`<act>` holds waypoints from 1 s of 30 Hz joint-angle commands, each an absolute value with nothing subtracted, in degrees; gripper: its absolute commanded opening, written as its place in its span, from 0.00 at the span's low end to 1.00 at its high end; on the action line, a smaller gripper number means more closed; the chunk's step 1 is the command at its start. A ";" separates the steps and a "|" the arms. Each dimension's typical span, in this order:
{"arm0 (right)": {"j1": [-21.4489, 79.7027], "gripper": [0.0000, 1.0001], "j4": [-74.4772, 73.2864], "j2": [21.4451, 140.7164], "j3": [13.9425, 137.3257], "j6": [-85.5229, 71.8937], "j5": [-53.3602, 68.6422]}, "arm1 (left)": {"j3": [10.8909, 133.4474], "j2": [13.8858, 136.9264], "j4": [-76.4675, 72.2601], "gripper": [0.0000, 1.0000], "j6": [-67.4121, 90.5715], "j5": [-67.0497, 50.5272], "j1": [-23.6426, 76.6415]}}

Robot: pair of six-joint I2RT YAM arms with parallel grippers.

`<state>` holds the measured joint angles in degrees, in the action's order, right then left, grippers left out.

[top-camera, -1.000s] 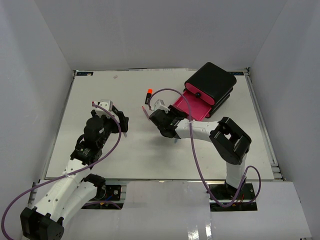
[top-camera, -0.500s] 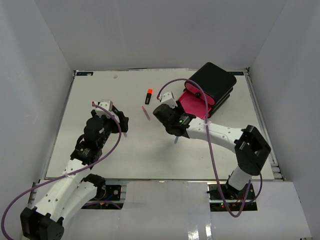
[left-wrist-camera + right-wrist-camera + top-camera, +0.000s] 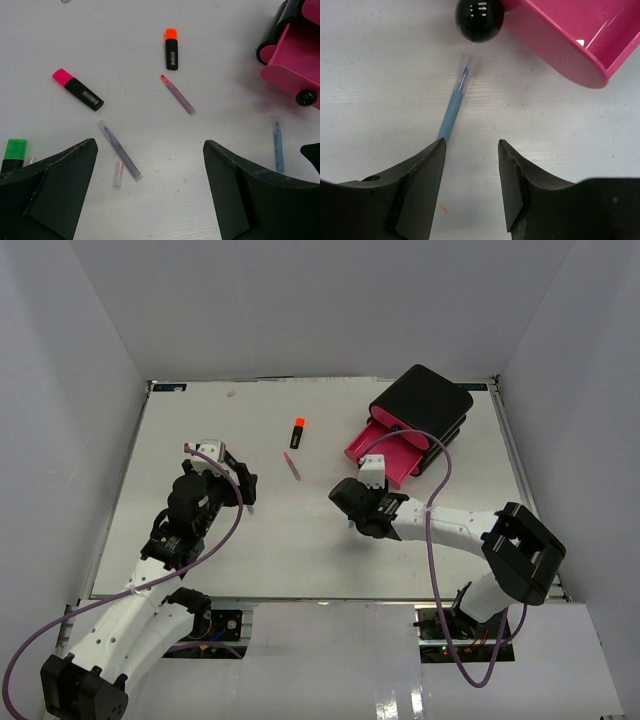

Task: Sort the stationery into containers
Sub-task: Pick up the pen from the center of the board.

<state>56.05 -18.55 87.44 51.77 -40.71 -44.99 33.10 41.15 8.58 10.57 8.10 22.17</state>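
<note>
- Right gripper (image 3: 470,150) is hovering with jaws apart and holding nothing. The blue pen (image 3: 452,112) is lying on the table just beside one finger, below the open pink drawer (image 3: 560,50).
- Left gripper (image 3: 150,150) is hanging open and empty above the purple pen (image 3: 120,150).
- Orange highlighter (image 3: 171,50), pink highlighter (image 3: 79,90) and pink pen (image 3: 178,95) are lying on the table.

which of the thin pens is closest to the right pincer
The thin light-blue pen, just ahead of the right pincer by the black round knob; the pink pen and purple pen lie farther away.

The drawer (image 3: 560,45) is pink, its knob (image 3: 480,19) black, the pen (image 3: 451,117) blue.
</note>
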 commanded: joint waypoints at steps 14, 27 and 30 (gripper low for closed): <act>56.60 0.50 -7.73 93.07 48.60 -49.30 -43.24 | 33.31 39.99 8.09 0.98 10.37 8.00 21.80; 57.48 0.36 -7.21 98.52 49.57 -47.20 -41.75 | 33.22 39.38 8.09 0.98 10.28 8.26 21.80; 58.44 0.30 -7.47 99.58 50.80 -44.92 -40.70 | 33.13 39.29 8.09 0.98 10.28 8.44 21.80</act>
